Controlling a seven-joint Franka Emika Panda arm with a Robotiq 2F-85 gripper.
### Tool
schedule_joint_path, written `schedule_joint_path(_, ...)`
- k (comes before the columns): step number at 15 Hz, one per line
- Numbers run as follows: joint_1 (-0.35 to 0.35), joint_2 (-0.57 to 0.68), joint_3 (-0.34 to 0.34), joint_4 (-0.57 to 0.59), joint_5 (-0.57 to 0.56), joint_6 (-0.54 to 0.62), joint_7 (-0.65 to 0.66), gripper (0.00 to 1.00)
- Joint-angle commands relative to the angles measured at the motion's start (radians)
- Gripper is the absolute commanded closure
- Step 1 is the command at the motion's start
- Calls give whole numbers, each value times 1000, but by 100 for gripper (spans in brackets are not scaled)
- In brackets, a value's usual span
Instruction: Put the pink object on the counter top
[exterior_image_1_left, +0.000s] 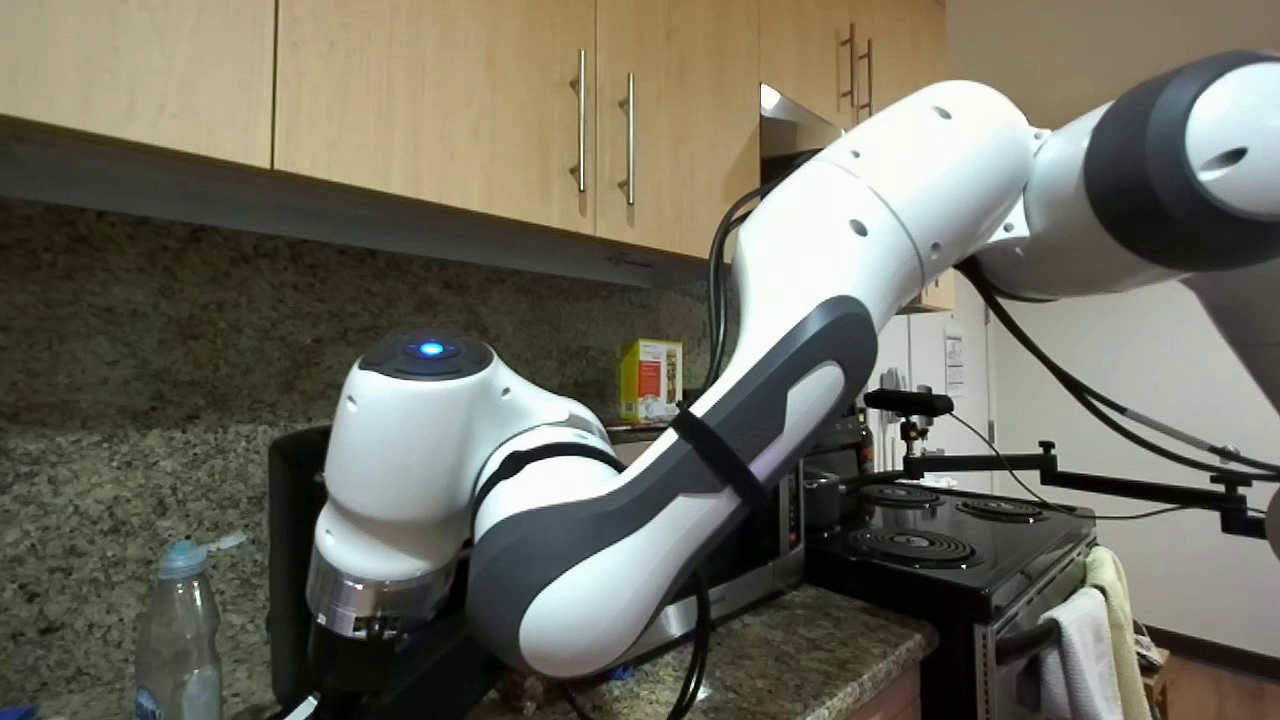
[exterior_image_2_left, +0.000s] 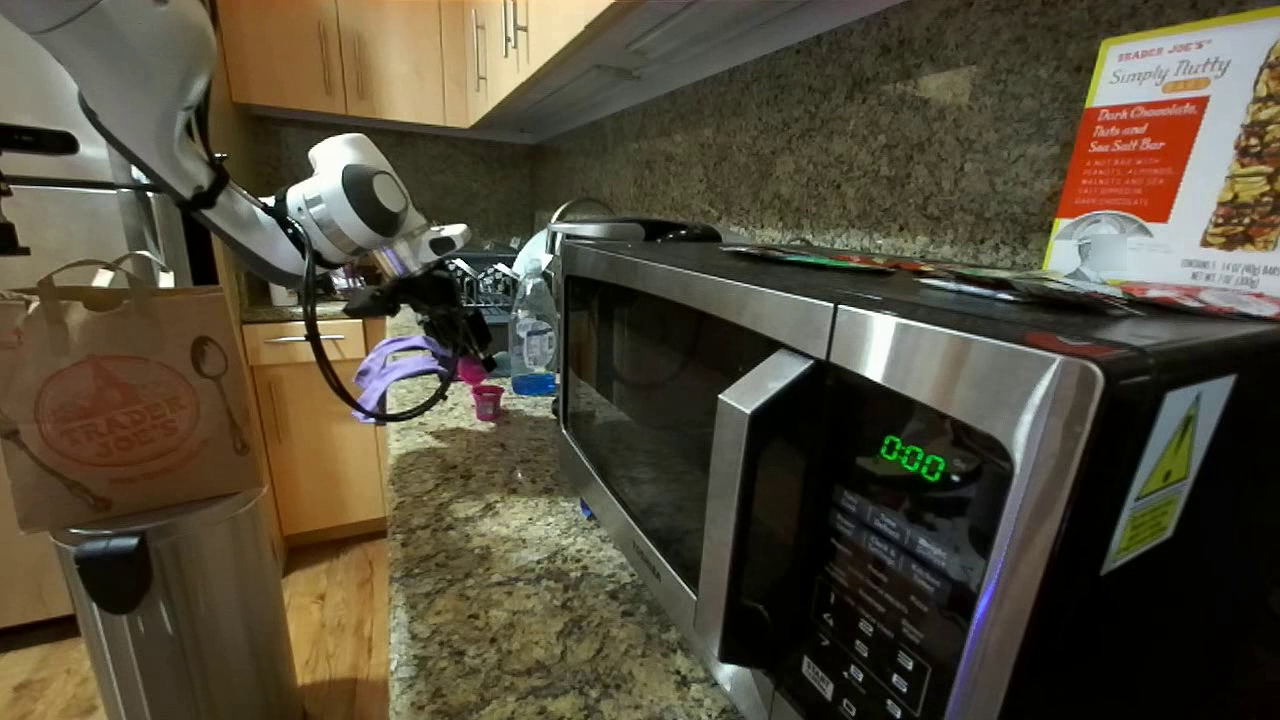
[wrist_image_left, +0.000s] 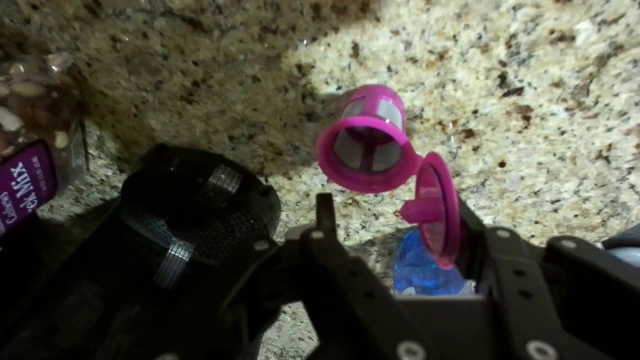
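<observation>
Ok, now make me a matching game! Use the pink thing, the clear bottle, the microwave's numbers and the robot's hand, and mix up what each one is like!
Column one:
1. Pink object
2. Clear bottle
3. Microwave numbers
4. Robot's hand

Column two:
A. Glowing green
B. Fingers spread apart
C. Lid open
D. Blue liquid at the bottom

Right pairs: 1-C, 2-D, 3-A, 4-B

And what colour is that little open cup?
The cup is bright pink with pale mesh windows, clearest in the wrist view.
</observation>
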Motion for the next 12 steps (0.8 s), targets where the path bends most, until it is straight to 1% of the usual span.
schedule_joint_path(1,-3,-51,5,-61,21,14,-22,14)
schedule_joint_path(2,-1,-68,7,-76,19,15,-23,6)
schedule_joint_path(3,0,-84,9,-90,16,12,-30,2)
schedule_joint_path(4,3,-111,11,-110,14,-5,-34,1)
schedule_joint_path(5,1,-136,17,-134,10,5,-42,0)
schedule_joint_path(7,1,-213,32,-207,1,-27,-78,0)
schedule_joint_path(8,6,-257,32,-254,-15,-29,-72,0)
schedule_joint_path(9,11,-300,32,-299,-27,-70,-62,0)
schedule_joint_path(12,-30,-440,75,-471,-15,-126,-95,0)
